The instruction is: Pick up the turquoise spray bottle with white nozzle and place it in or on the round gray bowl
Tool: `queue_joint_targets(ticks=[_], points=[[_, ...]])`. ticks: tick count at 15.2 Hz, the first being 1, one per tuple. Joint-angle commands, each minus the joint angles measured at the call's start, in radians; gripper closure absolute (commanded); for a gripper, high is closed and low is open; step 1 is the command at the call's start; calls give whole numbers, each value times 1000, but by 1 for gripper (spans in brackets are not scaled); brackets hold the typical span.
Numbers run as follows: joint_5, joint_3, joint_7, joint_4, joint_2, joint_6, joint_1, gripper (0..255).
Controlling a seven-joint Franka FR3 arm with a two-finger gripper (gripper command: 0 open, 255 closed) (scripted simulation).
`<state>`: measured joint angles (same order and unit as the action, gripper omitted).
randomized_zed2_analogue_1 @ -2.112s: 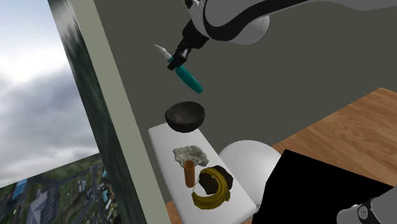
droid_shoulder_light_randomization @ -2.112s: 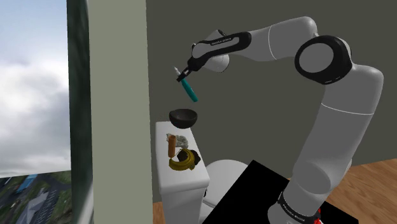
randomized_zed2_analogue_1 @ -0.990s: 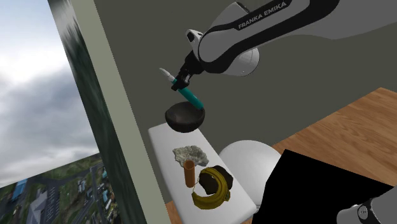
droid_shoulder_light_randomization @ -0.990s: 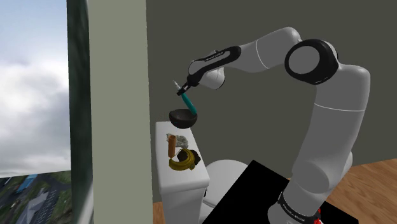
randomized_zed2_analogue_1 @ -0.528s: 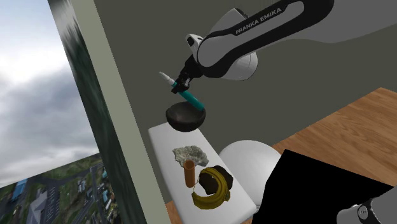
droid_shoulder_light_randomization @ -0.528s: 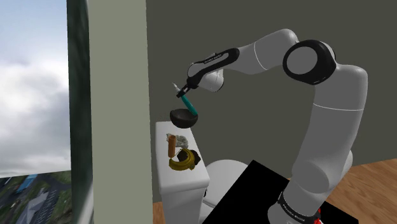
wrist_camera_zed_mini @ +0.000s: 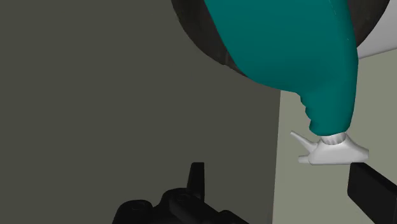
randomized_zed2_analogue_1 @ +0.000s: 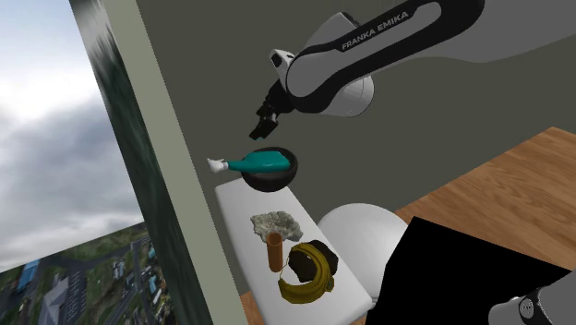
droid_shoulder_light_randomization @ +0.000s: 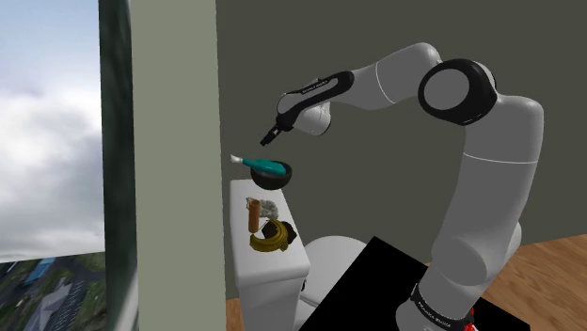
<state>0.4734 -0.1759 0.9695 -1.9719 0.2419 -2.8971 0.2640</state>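
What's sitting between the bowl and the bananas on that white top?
In the second exterior view, a pale crumpled lump and a brown cylinder lie between the bowl and the bananas.

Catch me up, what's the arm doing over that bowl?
The white Franka arm's black two-finger gripper hovers open just above the round dark grey bowl, holding nothing. The turquoise spray bottle lies on its side across the bowl, its white nozzle poking out past the rim. The bowl sits on a white surface. Placement looks done.
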Motion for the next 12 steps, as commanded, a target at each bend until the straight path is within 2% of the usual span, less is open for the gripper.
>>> queue_joint_targets(ticks=[1, 4, 12], points=[[5, 0, 2, -23, -37, 15, 5, 0], [14, 4, 5, -83, -138, 61, 19, 0], [14, 5, 5, -82, -137, 61, 18, 0]])
